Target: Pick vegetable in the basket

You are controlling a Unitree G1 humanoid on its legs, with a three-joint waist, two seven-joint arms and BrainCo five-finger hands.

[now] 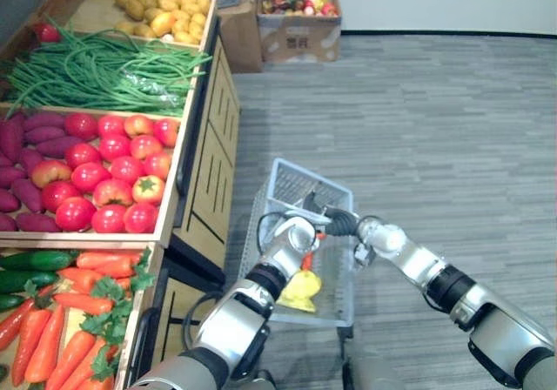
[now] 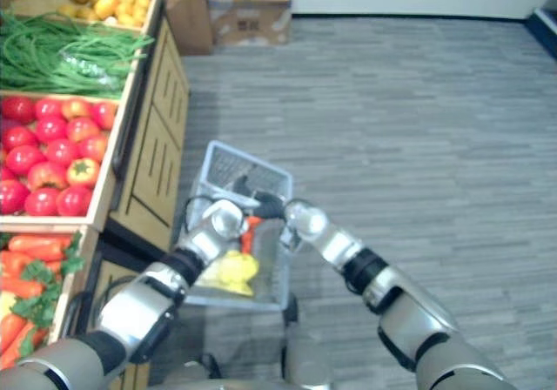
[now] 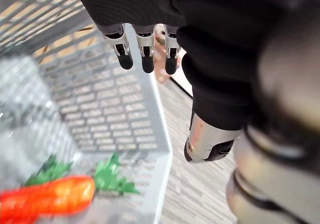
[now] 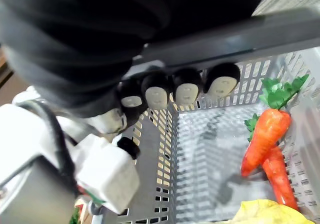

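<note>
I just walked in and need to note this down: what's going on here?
A robot stands beside a vegetable stand. Its right robot hand is curled round the handle of a grey basket. Its left robot hand hangs open over the basket, holding nothing. Two carrots and a yellow item lie inside.

The basket (image 1: 294,179) is showing at the lower centre of the frame, just right of the produce stand (image 1: 209,164), with carrots (image 4: 264,134) lying in it. A cardboard box (image 1: 300,35) is standing at top centre.
</note>
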